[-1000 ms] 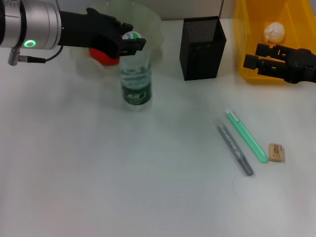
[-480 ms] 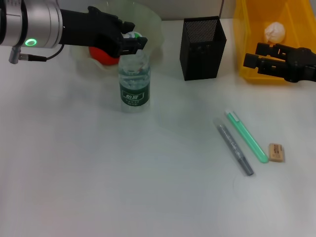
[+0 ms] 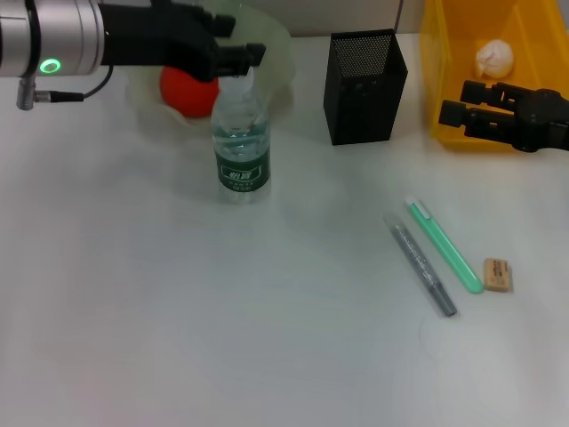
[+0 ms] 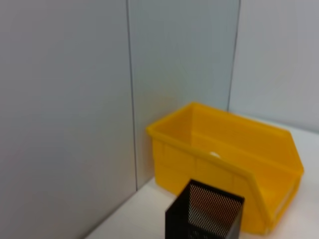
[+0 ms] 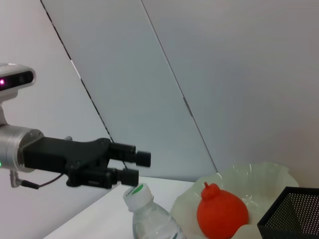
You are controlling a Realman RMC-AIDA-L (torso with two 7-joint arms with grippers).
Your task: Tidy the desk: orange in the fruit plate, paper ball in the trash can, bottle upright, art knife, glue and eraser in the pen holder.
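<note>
The bottle (image 3: 242,147) stands upright on the desk, on its own. My left gripper (image 3: 252,56) is open just above and behind its cap; the right wrist view shows the left gripper (image 5: 137,167) clear of the bottle (image 5: 149,219). The orange (image 3: 187,89) lies in the fruit plate (image 3: 271,40). The paper ball (image 3: 494,56) lies in the trash can (image 3: 444,53). My right gripper (image 3: 455,100) is open and empty over the bin's front edge. The grey art knife (image 3: 425,269), green glue (image 3: 444,245) and eraser (image 3: 498,274) lie at the right front. The pen holder (image 3: 364,84) stands mid-back.
The desk ends at a grey wall behind the fruit plate and bin. The left wrist view shows the trash can (image 4: 224,154) and the pen holder (image 4: 207,214) side by side against that wall. Bare white desk lies in front of the bottle.
My left gripper has let go of the bottle cap and lifted up and back. The bottle has gone from held to standing upright alone. The right arm has not moved.
</note>
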